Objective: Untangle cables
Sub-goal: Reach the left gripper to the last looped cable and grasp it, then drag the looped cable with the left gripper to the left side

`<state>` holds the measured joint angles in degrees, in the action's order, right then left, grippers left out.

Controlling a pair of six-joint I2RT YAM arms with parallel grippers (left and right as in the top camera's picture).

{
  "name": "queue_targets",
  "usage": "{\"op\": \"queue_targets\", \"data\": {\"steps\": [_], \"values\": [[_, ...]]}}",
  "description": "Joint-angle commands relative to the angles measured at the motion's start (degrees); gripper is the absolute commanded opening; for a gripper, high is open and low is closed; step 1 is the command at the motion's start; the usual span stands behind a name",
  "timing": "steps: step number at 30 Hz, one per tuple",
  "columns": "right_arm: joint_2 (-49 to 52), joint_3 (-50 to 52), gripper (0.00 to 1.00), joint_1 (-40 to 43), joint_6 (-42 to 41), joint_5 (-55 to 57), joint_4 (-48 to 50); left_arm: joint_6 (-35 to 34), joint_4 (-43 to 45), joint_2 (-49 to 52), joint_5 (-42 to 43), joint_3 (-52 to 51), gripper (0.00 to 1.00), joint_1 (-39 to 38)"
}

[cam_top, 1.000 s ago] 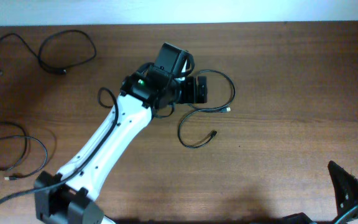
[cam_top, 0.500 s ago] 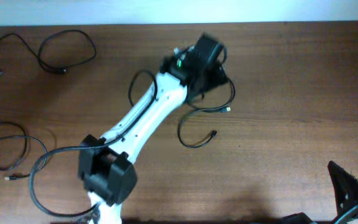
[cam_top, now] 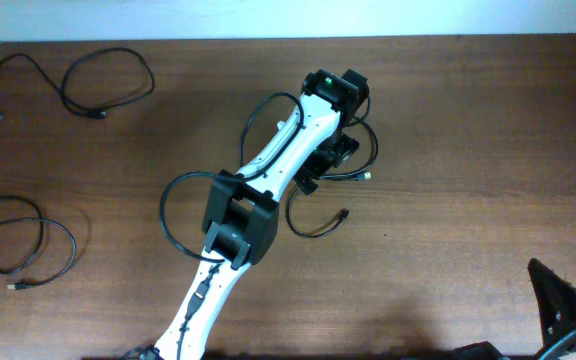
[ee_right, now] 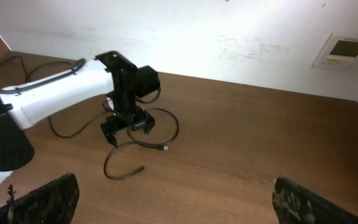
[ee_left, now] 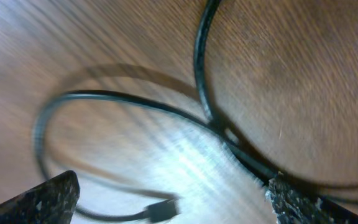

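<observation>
A thin black cable (cam_top: 371,150) lies looped at mid-table, its lower curl (cam_top: 314,226) ending in a small plug. My left gripper (cam_top: 326,165) is open and hovers just over this cable, pointing down. In the left wrist view the cable (ee_left: 199,68) crosses itself between the open fingers (ee_left: 169,200), and a plug end (ee_left: 160,211) lies blurred below. The right wrist view shows the left gripper (ee_right: 127,127) above the cable (ee_right: 166,127). A second cable (cam_top: 108,85) lies at the far left corner, a third cable (cam_top: 18,240) at the left edge. My right gripper (ee_right: 179,205) is open and empty, raised at the right front.
The left arm (cam_top: 233,220) stretches diagonally across the table's middle, with its own thicker black wire (cam_top: 168,200) looping out beside it. The right arm (cam_top: 558,305) sits at the bottom right corner. A white wall (ee_right: 229,37) borders the far edge.
My left arm has swung right and stretched out farther, and its wrist has turned so the gripper points down over the middle cable. The cables have not visibly moved.
</observation>
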<state>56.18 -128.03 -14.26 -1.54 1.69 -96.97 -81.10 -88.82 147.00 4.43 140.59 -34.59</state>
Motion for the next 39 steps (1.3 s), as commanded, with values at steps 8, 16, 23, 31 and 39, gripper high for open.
{"op": "queue_targets", "data": {"steps": [8, 16, 23, 31, 39], "values": [[-0.3, 0.0, 0.98, 0.4, -0.4, 0.5, -0.2, -17.5, 4.6, 5.5, -3.5, -1.9, 0.68, -4.7], [-0.3, 0.0, 0.99, 0.4, -0.4, 0.5, -0.2, -17.4, 17.5, 5.5, -2.1, -17.8, 0.00, -5.2], [-0.3, 0.0, 0.98, 0.4, -0.4, 0.5, -0.2, -8.8, -5.2, -4.7, -23.8, -14.2, 0.00, 4.4], [-0.3, 0.0, 0.98, 0.4, -0.4, 0.5, -0.2, 11.4, -7.6, -22.8, -25.2, -13.8, 0.00, 27.2], [-0.3, 0.0, 0.99, 0.4, -0.4, 0.5, -0.2, 11.6, 4.9, -21.3, -24.2, -31.3, 0.00, 43.5]]}}
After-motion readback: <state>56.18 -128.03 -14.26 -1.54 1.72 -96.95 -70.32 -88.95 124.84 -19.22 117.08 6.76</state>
